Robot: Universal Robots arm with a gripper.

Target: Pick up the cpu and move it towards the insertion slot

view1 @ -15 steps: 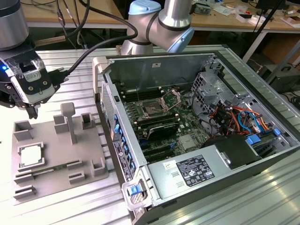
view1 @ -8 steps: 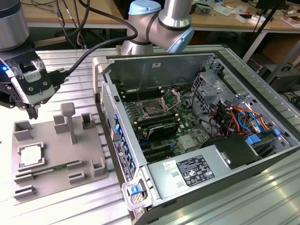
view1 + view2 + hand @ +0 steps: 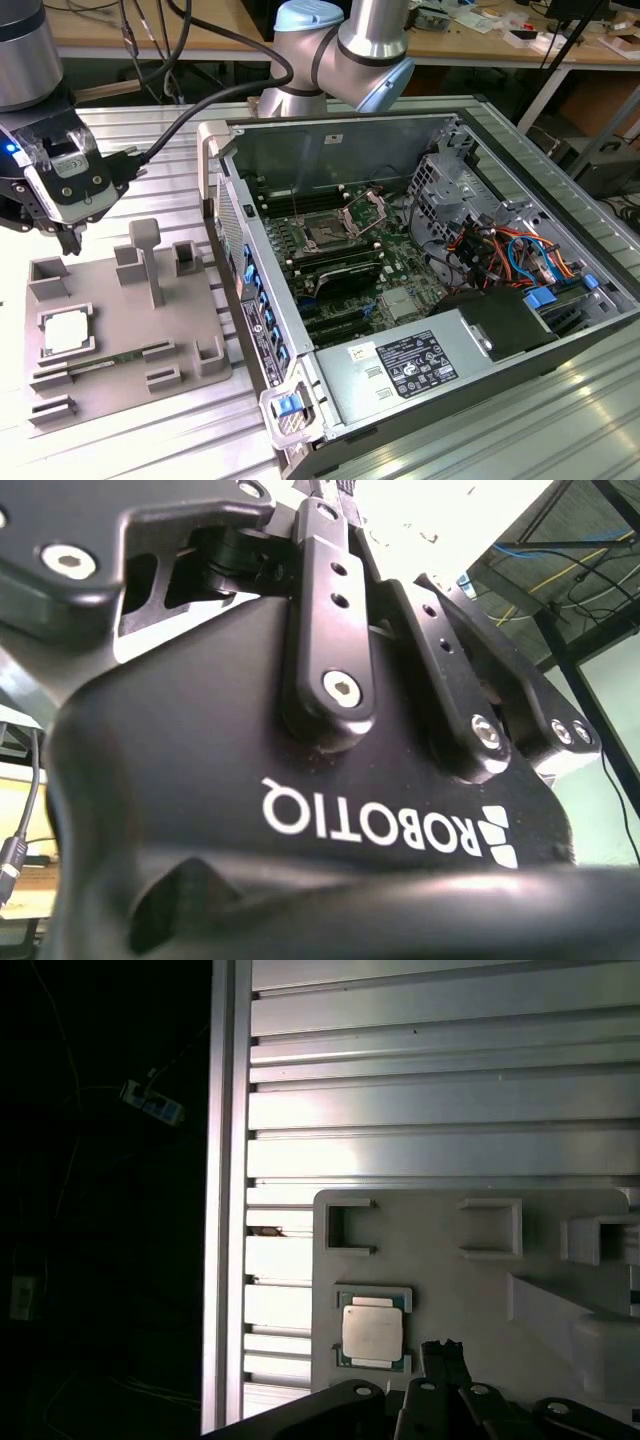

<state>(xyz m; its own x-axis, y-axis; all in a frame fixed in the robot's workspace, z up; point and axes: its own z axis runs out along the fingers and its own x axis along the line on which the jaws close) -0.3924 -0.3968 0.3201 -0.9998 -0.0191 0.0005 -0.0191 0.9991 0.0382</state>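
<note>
The cpu (image 3: 65,333) is a small silvery square lying flat in a framed pocket of the grey plastic tray (image 3: 120,315), at the exterior view's left. My gripper (image 3: 72,243) hangs above the tray's far left corner, clear of the chip, its fingers shut with nothing between them. In the first wrist view the cpu (image 3: 373,1331) lies just beside the dark fingertips of the gripper (image 3: 440,1348), on the tray (image 3: 450,1290). The insertion slot (image 3: 325,232) sits on the green board inside the open computer case, with its silver bracket (image 3: 366,210) hinged up.
The tray carries raised grey blocks and a tall post (image 3: 150,262) near the gripper. The case wall with blue latches (image 3: 250,290) stands between tray and board. Memory slots (image 3: 345,275), cables (image 3: 510,255) and a power supply (image 3: 415,365) crowd the case. Everything rests on a ribbed metal table (image 3: 150,140).
</note>
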